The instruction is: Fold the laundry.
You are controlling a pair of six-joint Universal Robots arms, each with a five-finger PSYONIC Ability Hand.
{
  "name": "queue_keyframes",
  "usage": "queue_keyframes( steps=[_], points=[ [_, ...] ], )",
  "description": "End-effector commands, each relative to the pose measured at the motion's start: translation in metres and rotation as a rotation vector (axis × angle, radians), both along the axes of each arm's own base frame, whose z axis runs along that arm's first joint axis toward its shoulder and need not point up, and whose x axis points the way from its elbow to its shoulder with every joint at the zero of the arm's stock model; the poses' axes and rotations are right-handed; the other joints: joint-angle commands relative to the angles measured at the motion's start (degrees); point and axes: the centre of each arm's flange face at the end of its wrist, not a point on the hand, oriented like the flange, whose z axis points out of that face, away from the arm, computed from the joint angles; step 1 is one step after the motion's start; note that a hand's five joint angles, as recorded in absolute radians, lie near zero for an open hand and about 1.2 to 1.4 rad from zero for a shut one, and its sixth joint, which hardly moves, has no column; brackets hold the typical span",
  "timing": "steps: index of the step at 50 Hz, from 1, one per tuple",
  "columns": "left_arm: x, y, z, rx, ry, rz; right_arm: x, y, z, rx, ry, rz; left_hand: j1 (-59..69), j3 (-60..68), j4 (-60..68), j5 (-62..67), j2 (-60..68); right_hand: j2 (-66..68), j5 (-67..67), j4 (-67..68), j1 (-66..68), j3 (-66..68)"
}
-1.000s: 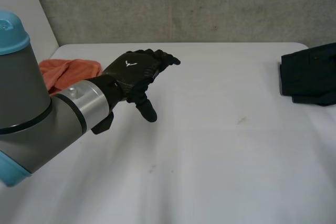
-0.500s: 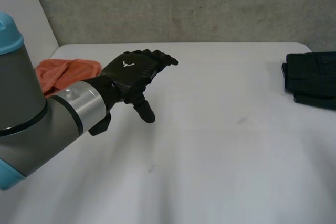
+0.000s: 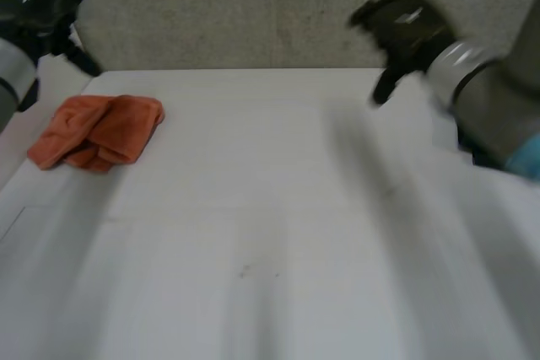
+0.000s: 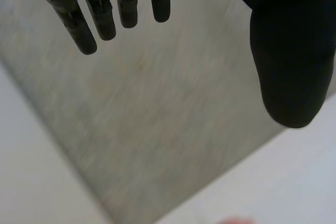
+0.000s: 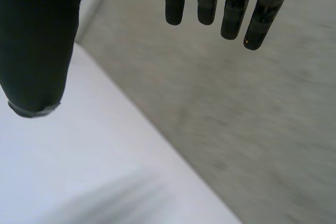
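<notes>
Holds left hand [image 3: 38, 6] raised past the white table [image 3: 270, 233]'s far left corner, fingers [image 4: 102, 17] straight, apart from thumb, empty. Holds right hand [image 3: 403, 27] raised over the far right, likewise straight-fingered, empty. Has crumpled orange towel [image 3: 97, 130] lying near the far left corner, untouched.

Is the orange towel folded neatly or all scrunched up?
Scrunched up. The orange towel lies in a lumpy bunch with uneven rolls on the white table.

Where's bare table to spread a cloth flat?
The middle and near side of the table are bare, from the orange cloth at the far left across to the right arm. The left hand and right hand are open, off the table. Only the cloth's corner is crowded.
</notes>
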Motion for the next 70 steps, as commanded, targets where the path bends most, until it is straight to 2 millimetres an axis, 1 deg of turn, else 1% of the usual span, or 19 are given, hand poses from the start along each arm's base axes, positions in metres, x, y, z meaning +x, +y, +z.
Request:
queue_keyframes(
  steps=[1,8,17,21,23,25,30,33,34,37,39,44,49,52,53,55,59,64,70],
  points=[
    [0.052,-0.069,-0.07,0.116,-0.194,0.135,0.036,0.08,-0.058,0.039,0.046,0.187,-0.3,-1.7,-1.4,-2.2,-1.0,-2.2,-3.0,-3.1,-1.2,-1.7],
    [0.071,-0.112,-0.143,0.206,-0.392,0.12,0.029,0.11,-0.092,0.082,0.154,0.218,-0.3,-1.7,-1.4,-2.2,-1.0,-2.2,-3.0,-3.1,-1.2,-1.7],
    [0.078,-0.141,-0.187,0.218,-0.469,0.101,0.012,0.125,-0.102,0.104,0.197,0.202,1.5,0.1,0.5,-0.4,0.8,-2.2,-3.0,-3.1,-1.2,-1.7],
    [0.079,-0.15,-0.195,0.204,-0.468,0.105,0.008,0.13,-0.103,0.101,0.195,0.199,31.7,30.3,30.7,29.8,31.0,-2.2,-3.0,-3.1,-1.2,-1.7],
    [0.072,-0.149,-0.197,0.218,-0.468,0.087,0.003,0.127,-0.103,0.098,0.194,0.182,61.2,59.7,60.1,59.2,60.4,-2.2,-3.0,-3.1,-1.2,-1.7],
    [0.066,-0.147,-0.197,0.227,-0.474,0.079,-0.001,0.123,-0.104,0.098,0.19,0.16,69.6,68.2,68.6,67.7,68.9,-2.2,-3.0,-3.1,-1.2,-1.7],
    [0.003,-0.115,-0.173,0.237,-0.478,0.026,-0.018,0.106,-0.094,0.078,0.172,0.087,69.6,68.2,68.6,67.7,68.9,-2.2,-3.0,-3.1,-1.2,-1.7],
    [-0.012,-0.093,-0.146,0.233,-0.451,-0.008,-0.023,0.1,-0.089,0.063,0.163,0.063,69.6,68.2,68.6,67.7,68.9,-2.2,-3.0,-3.1,-1.2,-1.7],
    [-0.021,-0.074,-0.124,0.226,-0.4,-0.039,-0.027,0.095,-0.084,0.05,0.153,0.043,69.6,68.2,68.6,67.7,68.9,-2.2,-3.0,-3.1,-1.2,-1.7],
    [-0.046,-0.04,-0.095,0.204,-0.296,-0.125,-0.033,0.086,-0.078,0.035,0.139,0.003,69.6,68.2,68.6,67.7,68.9,-2.2,-3.0,-3.1,-1.2,-1.7],
    [-0.074,-0.002,-0.079,0.2,-0.19,-0.246,-0.041,0.077,-0.076,0.029,0.135,-0.052,69.6,68.2,68.6,67.7,68.9,-2.2,-3.0,-3.1,-1.2,-1.7],
    [-0.104,0.068,-0.066,0.271,-0.058,-0.45,-0.053,0.065,-0.072,0.018,0.134,-0.146,69.6,68.2,68.6,67.7,68.9,-2.2,-3.0,-3.1,-1.2,-1.7],
    [-0.124,0.142,-0.091,0.421,-0.038,-0.682,-0.059,0.059,-0.071,0.017,0.135,-0.19,69.6,68.2,68.6,67.7,68.9,-2.2,-3.0,-3.1,-1.2,-1.7],
    [-0.134,0.167,-0.103,0.466,-0.057,-0.765,-0.06,0.059,-0.071,0.015,0.136,-0.192,33.3,31.9,32.2,31.4,32.6,-2.2,-3.0,-3.1,-1.2,-1.7],
    [-0.138,0.176,-0.107,0.478,-0.069,-0.794,-0.059,0.059,-0.071,0.016,0.138,-0.19,12.4,10.9,11.3,10.4,11.6,-2.2,-3.0,-3.1,-1.2,-1.7],
    [-0.14,0.179,-0.107,0.472,-0.076,-0.799,-0.059,0.059,-0.071,0.016,0.137,-0.186,-0.4,-1.8,-1.4,-2.3,-1.1,-2.2,-3.0,-3.1,-1.2,-1.7],
    [-0.137,0.164,-0.095,0.432,-0.064,-0.733,-0.058,0.059,-0.072,0.023,0.139,-0.182,-0.1,-1.6,-1.2,-2.0,-0.9,-2.2,-3.0,-3.1,-1.2,-1.7],
    [-0.109,0.125,-0.075,0.36,-0.04,-0.5,-0.056,0.062,-0.073,0.029,0.142,-0.168,0.9,-0.5,-0.2,-1.0,0.2,-2.2,-3.0,-3.1,-1.2,-1.7],
    [-0.082,0.104,-0.069,0.341,-0.04,-0.325,-0.054,0.073,-0.08,0.103,0.178,-0.118,1.4,0.0,0.3,-0.5,0.7,-2.2,-3.0,-3.1,-1.2,-1.7]
  ],
)
